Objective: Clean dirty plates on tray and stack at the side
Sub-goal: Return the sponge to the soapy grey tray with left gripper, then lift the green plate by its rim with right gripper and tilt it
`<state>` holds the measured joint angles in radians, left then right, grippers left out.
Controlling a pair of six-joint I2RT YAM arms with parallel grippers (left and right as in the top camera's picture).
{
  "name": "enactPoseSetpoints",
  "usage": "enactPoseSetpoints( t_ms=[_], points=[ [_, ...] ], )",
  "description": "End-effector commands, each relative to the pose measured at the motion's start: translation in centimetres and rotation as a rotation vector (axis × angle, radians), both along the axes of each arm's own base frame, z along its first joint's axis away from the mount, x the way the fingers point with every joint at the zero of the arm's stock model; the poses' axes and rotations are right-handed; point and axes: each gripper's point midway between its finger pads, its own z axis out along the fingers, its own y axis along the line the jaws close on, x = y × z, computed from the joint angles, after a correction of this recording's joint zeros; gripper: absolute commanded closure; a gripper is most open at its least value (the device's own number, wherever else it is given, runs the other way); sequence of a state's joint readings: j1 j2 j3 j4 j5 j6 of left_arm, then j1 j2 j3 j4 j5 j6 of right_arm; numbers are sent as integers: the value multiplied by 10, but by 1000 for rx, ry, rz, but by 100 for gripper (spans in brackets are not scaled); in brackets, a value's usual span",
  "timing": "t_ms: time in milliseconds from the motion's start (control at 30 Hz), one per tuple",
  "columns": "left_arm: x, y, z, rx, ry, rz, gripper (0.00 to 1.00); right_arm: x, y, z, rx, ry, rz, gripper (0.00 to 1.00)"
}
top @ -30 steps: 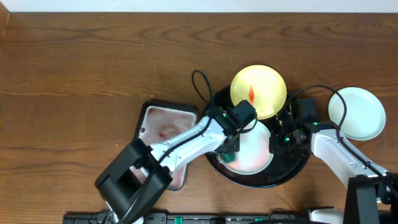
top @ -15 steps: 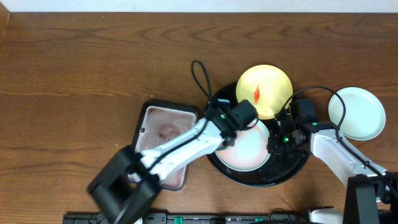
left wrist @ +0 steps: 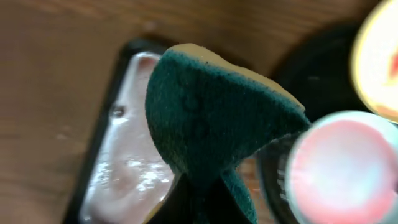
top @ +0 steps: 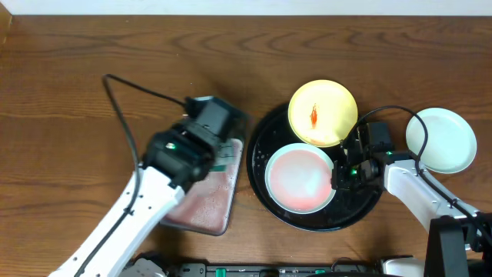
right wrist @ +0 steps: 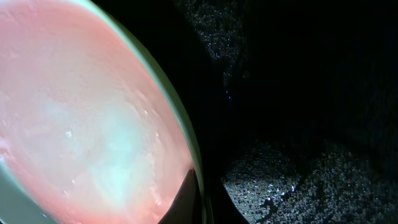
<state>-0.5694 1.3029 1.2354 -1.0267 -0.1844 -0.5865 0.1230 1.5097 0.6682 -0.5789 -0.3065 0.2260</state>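
The black tray (top: 262, 153) holds a mint plate (top: 300, 178) with a thin pink film and, at its back rim, a yellow plate (top: 323, 113) with a red smear. Another pale plate (top: 440, 140), with no smear, lies on the table to the right. My right gripper (top: 339, 175) is shut on the mint plate's right rim; in the right wrist view its fingertips (right wrist: 186, 202) pinch the rim (right wrist: 198, 163). My left gripper (top: 222, 156) hovers left of the black tray, shut on a teal sponge (left wrist: 211, 118) that hides its fingers.
A small grey rectangular tray (top: 201, 206) with pinkish water sits under the left gripper, close to the black tray's left rim; it also shows in the left wrist view (left wrist: 124, 168). A black cable (top: 138, 88) loops over the table behind the left arm.
The left arm has swung left with the sponge, off the mint plate and over the grey tray. The mint plate now lies uncovered. The right gripper keeps its hold.
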Motion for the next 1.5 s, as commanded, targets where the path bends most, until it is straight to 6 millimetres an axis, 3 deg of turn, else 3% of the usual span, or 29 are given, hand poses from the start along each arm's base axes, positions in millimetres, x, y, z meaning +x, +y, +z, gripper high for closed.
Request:
enactPoseSetpoints(
  t_ms=[0,167,267,400,533,700,867,900,933,1133,1467],
  points=[
    [-13,18,-38,34,129,-34,93,-5,-22,-14,-125,10,-3,99],
    [-25,31,-96,19,227,6,93,-2,-18,-13,-105,0,-1,98],
    [-28,40,-108,23,244,31,92,1,-17,-12,-96,-11,-1,91],
    [-24,35,-95,-17,223,25,72,7,-15,-11,-87,-39,-1,99],
    [-18,22,-69,-88,160,-29,56,12,-13,1,-75,-62,-1,99],
    [-21,23,-39,-129,61,-37,37,24,-14,43,-78,-186,-10,99],
    [-31,27,-19,-153,0,-42,31,27,-33,83,-204,-340,-47,99],
    [-32,28,-17,-155,-7,-42,23,28,-36,91,-232,-375,-52,99],
    [-33,28,-15,-158,-14,-43,20,29,-38,98,-253,-409,-56,99],
    [-33,28,-15,-158,-15,-43,18,31,-38,139,-312,-584,-38,99],
    [-33,28,-15,-158,-14,-42,18,31,-24,183,-478,-761,54,99]
  ],
)
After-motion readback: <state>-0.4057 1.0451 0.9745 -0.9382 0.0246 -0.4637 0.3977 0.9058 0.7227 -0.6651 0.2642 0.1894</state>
